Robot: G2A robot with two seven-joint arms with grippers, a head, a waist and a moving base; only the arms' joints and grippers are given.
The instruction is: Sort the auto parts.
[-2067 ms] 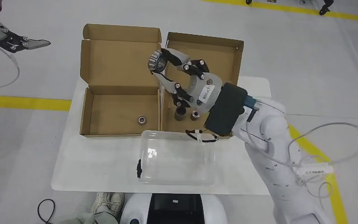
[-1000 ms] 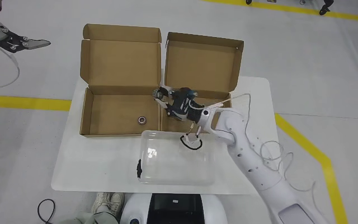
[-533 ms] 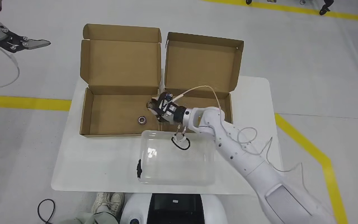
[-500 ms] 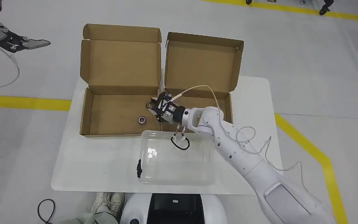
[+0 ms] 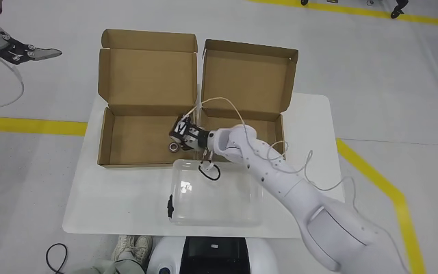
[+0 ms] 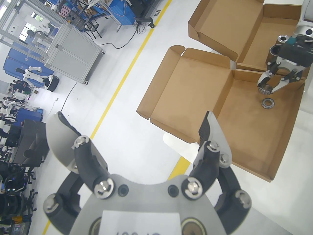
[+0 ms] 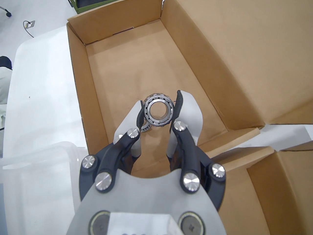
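My right gripper (image 7: 158,103) is shut on a steel roller bearing (image 7: 158,110), holding it well above the floor of the left cardboard box (image 5: 137,140). A second bearing (image 7: 145,126) lies flat on the box floor right under it; from above it appears as the small ring (image 5: 174,146) beside the right gripper (image 5: 180,131). The left wrist view shows that gripper (image 6: 268,88) with its bearing over the loose one (image 6: 268,103). My left gripper (image 6: 133,123) hangs open and empty off the table's far left, above the factory floor.
The right cardboard box (image 5: 246,75) stands open beside the left one, with metal cylinders (image 6: 275,51) inside. A clear plastic bin (image 5: 215,195) sits at the front of the white table (image 5: 116,198), with a black item (image 5: 170,205) at its left wall.
The right arm has come down from high over the boxes and swung left, carrying the bearing over the left box, well above the loose bearing. The left gripper has stayed put.
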